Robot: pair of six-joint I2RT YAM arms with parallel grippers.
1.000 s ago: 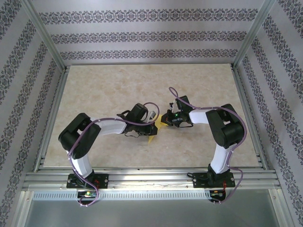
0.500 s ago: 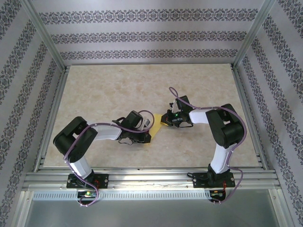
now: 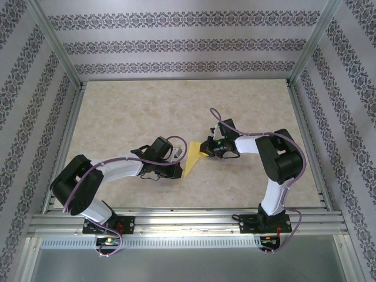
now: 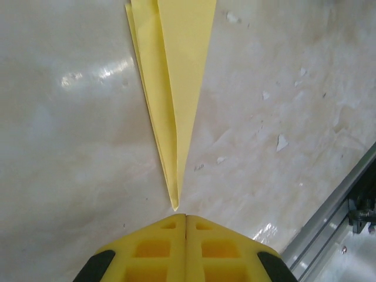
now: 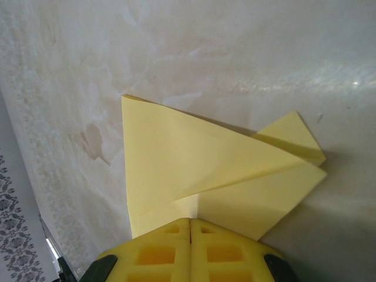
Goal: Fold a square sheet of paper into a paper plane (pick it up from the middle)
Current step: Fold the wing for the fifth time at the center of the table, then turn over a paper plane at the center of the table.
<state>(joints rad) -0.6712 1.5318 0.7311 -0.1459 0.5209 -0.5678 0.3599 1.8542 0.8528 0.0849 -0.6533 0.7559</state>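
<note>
**Two risks: plane skids, or its tail gets crushed**

Paper plane lies flat on the table, about mid-table and slightly toward the near edge. Its nose points at the near edge and its wide tail faces away.

Left fingers are fully shut and hold nothing. They sit just off the nose tip, with a sliver of table showing between them. Right fingers are also shut and rest on the tail edge. I can't tell whether the paper is nipped between them or only pressed under them.

What could go wrong:
- If the right fingers only press down, any sideways drag will probably slide or pivot the plane on the glossy table, since nothing else pins it.
- If they press harder, the raised tail flap could flatten or take a stray crease. The layers look loosely stacked, not tight.
- If the left fingers move forward while shut, they'd likely butt the nose and buckle it, or shove the plane into the right fingers.
- If the right fingers lift with a layer caught, the fold could peel open.

Versus a second ago:
- The left fingers were over the plane and hid most of it. They have since backed off toward the near-left corner, so the full length is now exposed.
- The right fingers and the plane haven't shifted.
</note>
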